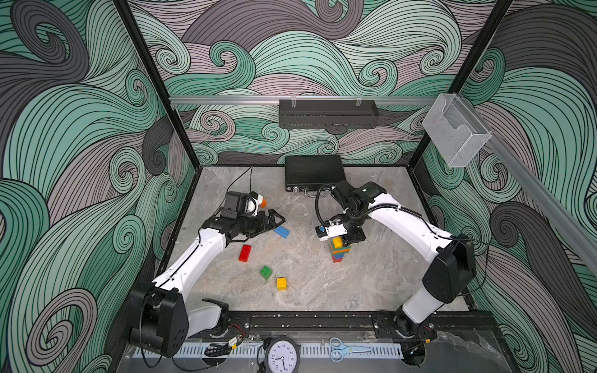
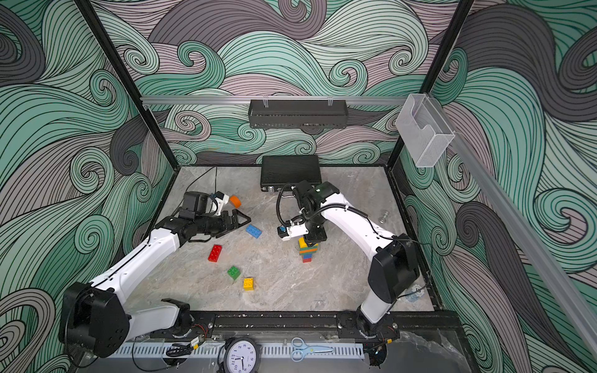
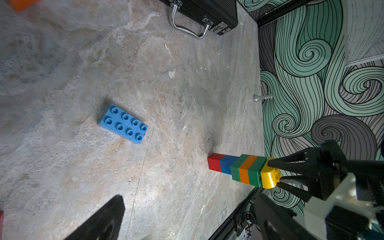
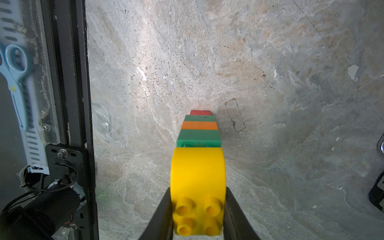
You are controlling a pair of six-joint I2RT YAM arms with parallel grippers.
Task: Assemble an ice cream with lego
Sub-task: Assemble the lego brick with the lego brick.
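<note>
A lego stack [image 1: 338, 253] [image 2: 308, 253] stands right of centre: red, blue, green, orange and green bricks, topped by a yellow half-round piece [image 4: 198, 174] [image 3: 269, 176]. My right gripper [image 4: 198, 192] comes down from above and is shut on that yellow piece, one finger on each flat side. My left gripper [image 1: 274, 220] [image 2: 240, 220] hovers open and empty at the left, just short of a loose blue oblong brick [image 1: 281, 232] [image 3: 123, 124]. Also loose are a red oblong brick [image 1: 245, 253], a green square brick [image 1: 266, 273], a yellow square brick [image 1: 281, 283] and an orange half-round piece [image 2: 235, 201].
A black briefcase [image 1: 315, 172] lies shut at the back, handle toward the arms. A small metal part [image 2: 383, 217] lies near the right wall. Scissors [image 1: 342, 350] and a clock [image 1: 282, 355] sit beyond the front rail. A white mesh box [image 1: 455, 132] hangs on the right wall.
</note>
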